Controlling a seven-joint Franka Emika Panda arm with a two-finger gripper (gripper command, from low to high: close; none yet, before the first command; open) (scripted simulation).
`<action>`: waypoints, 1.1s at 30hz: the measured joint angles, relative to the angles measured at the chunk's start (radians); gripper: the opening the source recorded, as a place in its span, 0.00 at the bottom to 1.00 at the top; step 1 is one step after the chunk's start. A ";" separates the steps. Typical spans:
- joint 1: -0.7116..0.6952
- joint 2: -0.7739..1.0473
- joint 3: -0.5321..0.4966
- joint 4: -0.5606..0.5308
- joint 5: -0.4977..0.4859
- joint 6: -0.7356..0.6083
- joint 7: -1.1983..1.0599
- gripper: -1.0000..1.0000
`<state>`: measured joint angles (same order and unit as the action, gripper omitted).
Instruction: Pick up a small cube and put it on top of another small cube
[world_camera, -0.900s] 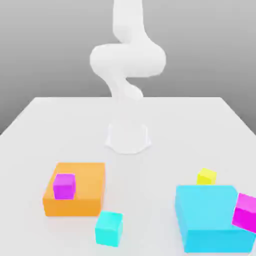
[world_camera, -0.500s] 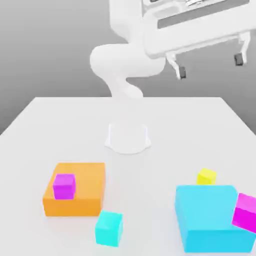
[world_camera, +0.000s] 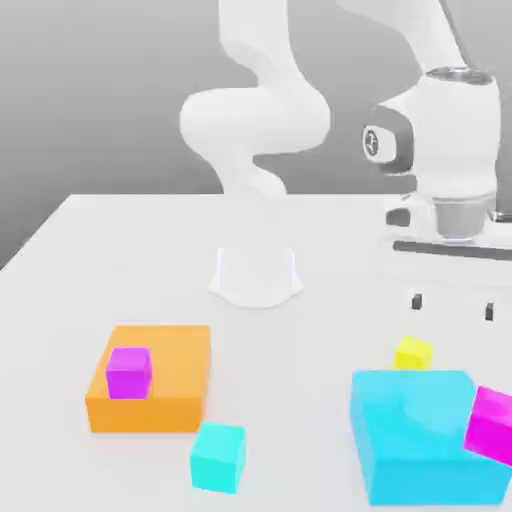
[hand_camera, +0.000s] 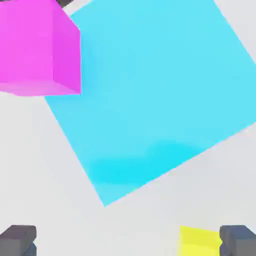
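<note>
The small cube (world_camera: 412, 353) is tiny and bright yellow. It rests on the white table just behind the big cyan block (world_camera: 425, 436), toward the exterior view's right. My gripper (world_camera: 452, 306) hangs open a little above the table, slightly behind and to the right of the small cube. Its two dark fingertips (world_camera: 416, 300) stand wide apart with nothing between them. In the hand view the small cube (hand_camera: 199, 241) lies close beside one dark fingertip (hand_camera: 239, 240), inside the gap, and the other fingertip (hand_camera: 17, 239) is far across.
A magenta cube (world_camera: 492, 424) leans on the big cyan block's right side. An orange block (world_camera: 155, 378) at the exterior view's left carries a small purple cube (world_camera: 128, 372). A small cyan cube (world_camera: 218, 456) sits in front of it. The arm's white base (world_camera: 256, 272) stands mid-table.
The arm has swung down from high above the table to just over the small cube. No blocks have moved.
</note>
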<state>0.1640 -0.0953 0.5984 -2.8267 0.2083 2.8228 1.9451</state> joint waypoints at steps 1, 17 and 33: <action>-0.003 0.027 0.020 -0.019 -0.045 0.020 0.075 0.50; 0.441 0.388 -0.530 0.011 -0.703 0.282 0.665 0.00; 0.227 0.144 -0.322 0.177 -0.237 -0.137 0.596 0.00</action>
<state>0.3914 0.0483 0.2766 -2.6501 -0.0288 2.6862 2.5412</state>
